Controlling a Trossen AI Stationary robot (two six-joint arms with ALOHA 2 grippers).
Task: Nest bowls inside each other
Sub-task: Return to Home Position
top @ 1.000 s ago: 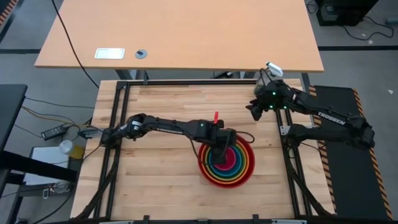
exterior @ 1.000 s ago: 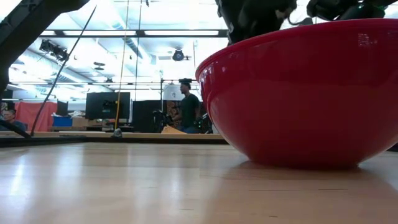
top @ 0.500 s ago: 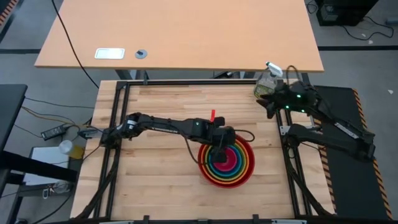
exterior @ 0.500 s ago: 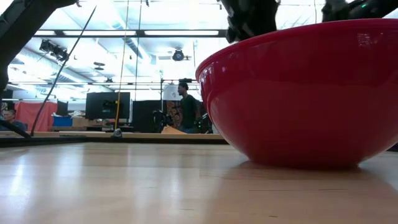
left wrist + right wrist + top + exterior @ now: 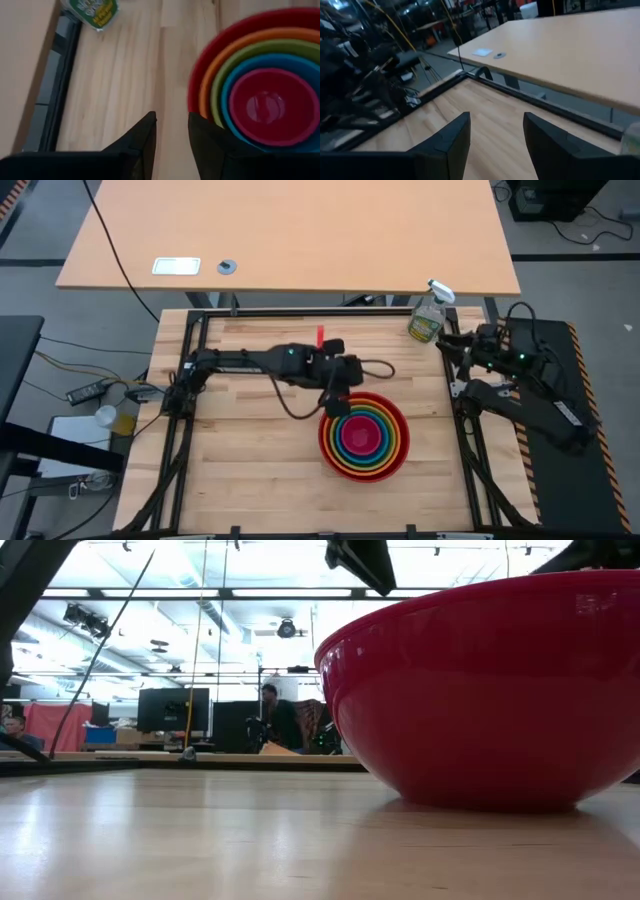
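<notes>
Five bowls sit nested on the wooden table: red [image 5: 324,442] outermost, then orange, lime green, blue [image 5: 235,85] and pink [image 5: 362,436] in the middle. The red bowl [image 5: 490,690] rests on its base. My left gripper [image 5: 335,407] hangs above the stack's far-left rim. Its fingers [image 5: 172,125] stand a little apart, open, with nothing between them. My right gripper [image 5: 452,347] is drawn back at the table's right edge, open [image 5: 495,125] and holding nothing.
A clear spray bottle [image 5: 428,315] with a green label [image 5: 92,11] stands at the table's far right corner. A black frame rail [image 5: 300,311] runs along the far edge. A light desk [image 5: 290,230] stands behind. Bare wood [image 5: 250,460] lies left of the bowls.
My left gripper has risen out of the middle of the nested bowls and drawn back toward the table's far-left, past the stack's rim. My right arm has pulled back toward the table's right edge, uncovering the spray bottle. The bowls have stayed put.
</notes>
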